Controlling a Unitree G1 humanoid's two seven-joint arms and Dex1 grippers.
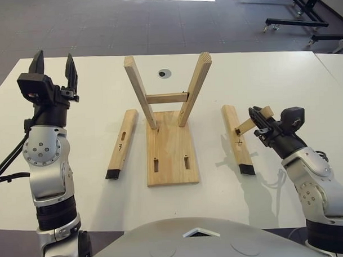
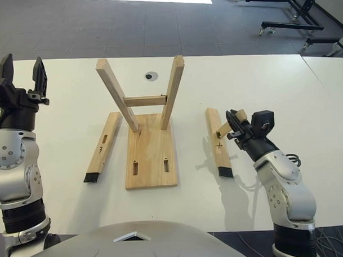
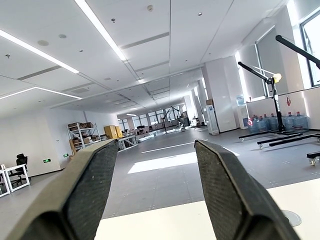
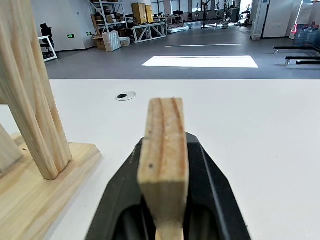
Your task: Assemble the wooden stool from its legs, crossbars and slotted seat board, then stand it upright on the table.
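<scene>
the slotted seat board (image 1: 171,148) lies flat mid-bench with two legs (image 1: 140,91) standing in its far end, leaning apart and joined by a fitted crossbar (image 1: 167,97). one loose leg (image 1: 122,143) lies just left of the board, and another, the right-side leg (image 1: 237,138), lies just right of it. the right hand (image 1: 257,121) is clamped on a second crossbar (image 4: 164,150), held tilted with its low end at or touching the right-side leg near its slot; whether it has entered the slot cannot be told. the left hand (image 1: 55,60) hangs raised over the left of the bench (image 1: 271,80), fingers apart, empty, well away from every part. the main risk is that the right-side leg rests unbraced, so a push on the slanted crossbar could slide or roll it instead of seating the joint, or jam the end crooked in the slot. with nothing steadying that leg, a skid toward the board might also knock the two standing legs.
</scene>
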